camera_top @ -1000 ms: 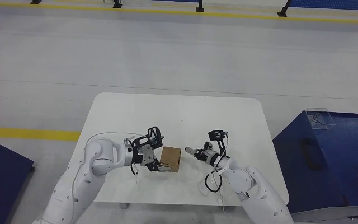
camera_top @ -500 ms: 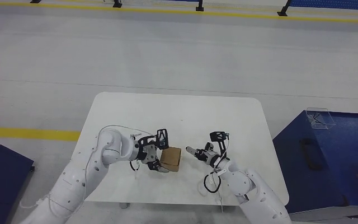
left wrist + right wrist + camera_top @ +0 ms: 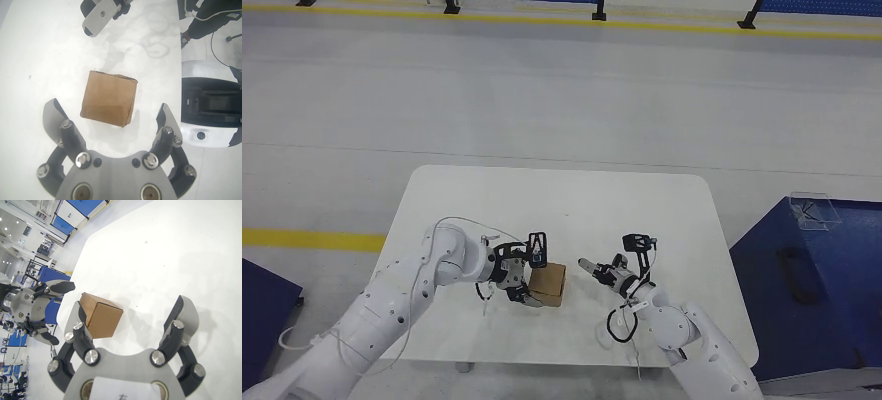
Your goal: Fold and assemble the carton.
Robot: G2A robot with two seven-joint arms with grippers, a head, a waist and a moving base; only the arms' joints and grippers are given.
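Standing flat on the white surface [image 3: 562, 200], toward its near edge and about midway across: one carton [image 3: 547, 283], shut on every face in sight, so nothing to tell of its inside. Small, brown, roughly cubic, of plain cardboard with firm folded corners. Along one side, layered flap edges stacked a little unevenly. Along one top edge, a slightly ragged seam. From the right wrist view, a narrow crack down one upright corner. Just beside it on the left, the left pincer [image 3: 533, 272], spread wide apart and holding nothing. From the left wrist view, the carton ahead of that gap, with bare surface showing between it and either fingertip. On the carton's other side, near but apart from it, the right pincer [image 3: 585, 267], likewise spread wide and gripping nothing. From the right wrist view, one finger overlapping the carton's edge, with contact there impossible to judge. Both low over the surface, pointed toward each other with the carton between.
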